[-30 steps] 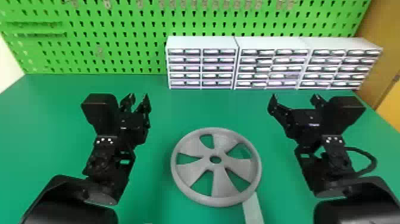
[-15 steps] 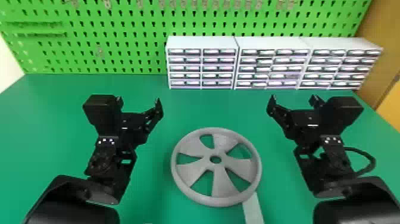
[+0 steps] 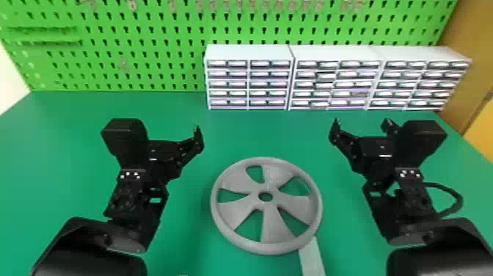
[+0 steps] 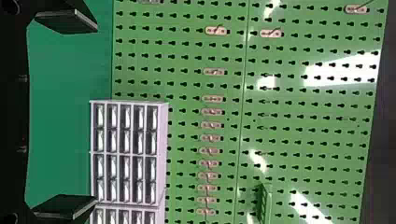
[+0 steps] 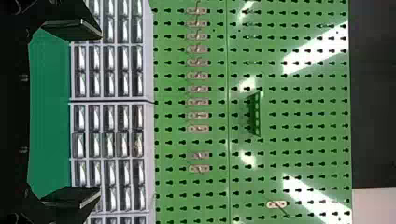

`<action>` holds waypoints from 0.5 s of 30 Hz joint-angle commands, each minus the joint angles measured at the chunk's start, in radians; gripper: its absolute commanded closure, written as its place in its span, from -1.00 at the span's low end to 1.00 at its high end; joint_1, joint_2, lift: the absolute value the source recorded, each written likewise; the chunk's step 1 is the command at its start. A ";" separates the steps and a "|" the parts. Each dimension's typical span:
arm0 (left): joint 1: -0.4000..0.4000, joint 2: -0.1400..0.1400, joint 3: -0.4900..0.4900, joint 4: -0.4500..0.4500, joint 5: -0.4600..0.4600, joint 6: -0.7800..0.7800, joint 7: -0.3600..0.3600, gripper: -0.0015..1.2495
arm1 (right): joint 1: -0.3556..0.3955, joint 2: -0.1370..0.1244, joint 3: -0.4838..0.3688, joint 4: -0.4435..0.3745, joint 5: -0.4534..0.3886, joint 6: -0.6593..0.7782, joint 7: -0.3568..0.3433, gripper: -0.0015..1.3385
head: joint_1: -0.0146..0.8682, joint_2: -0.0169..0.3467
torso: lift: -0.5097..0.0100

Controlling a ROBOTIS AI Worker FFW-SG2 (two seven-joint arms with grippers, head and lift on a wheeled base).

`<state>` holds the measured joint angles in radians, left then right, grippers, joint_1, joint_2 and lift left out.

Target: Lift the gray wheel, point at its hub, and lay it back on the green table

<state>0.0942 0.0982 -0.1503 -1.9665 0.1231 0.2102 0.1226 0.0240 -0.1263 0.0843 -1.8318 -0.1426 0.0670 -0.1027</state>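
The gray wheel [image 3: 271, 224] lies flat on the green table [image 3: 176, 235], midway between the two arms, its hub hole facing up. To the left of it and farther back, my left gripper [image 3: 198, 137] is held above the table; in the left wrist view the left gripper [image 4: 95, 114] has its fingers wide apart with nothing between them. On the wheel's other side my right gripper [image 3: 361, 124] is likewise raised and empty; the right gripper [image 5: 100, 112] in the right wrist view stands open. Neither touches the wheel.
White drawer cabinets [image 3: 249, 82] stand in a row along the table's back edge, before a green pegboard [image 3: 146, 55]. A pale flat strip [image 3: 311, 257] lies on the table at the wheel's near right rim. A cable loops beside the right arm.
The left gripper's fingers have spread from a narrower gap to wide apart. The right gripper has stayed open as it was. The wheel has kept its place.
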 commanded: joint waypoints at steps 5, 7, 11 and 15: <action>-0.001 0.000 0.002 0.006 0.004 0.000 -0.004 -1.00 | 0.002 0.002 -0.006 0.000 0.003 0.010 0.000 -0.81 | 0.60 -0.65 | 0.60; -0.002 0.000 0.003 0.008 0.006 0.000 -0.004 -1.00 | 0.004 0.002 -0.008 0.000 0.004 0.011 0.000 -0.81 | 0.60 -0.65 | 0.60; -0.004 0.000 0.009 0.009 0.017 0.000 -0.004 -1.00 | -0.006 0.000 -0.006 0.000 0.006 0.011 0.000 -0.81 | 0.60 -0.65 | 0.60; -0.024 0.000 0.018 0.014 0.015 0.000 -0.015 -1.00 | -0.029 -0.006 -0.008 0.000 0.003 0.011 0.000 -0.81 | 0.60 -0.65 | 0.60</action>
<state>0.0881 0.0982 -0.1405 -1.9567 0.1373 0.2101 0.1162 0.0158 -0.1257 0.0777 -1.8316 -0.1366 0.0782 -0.1027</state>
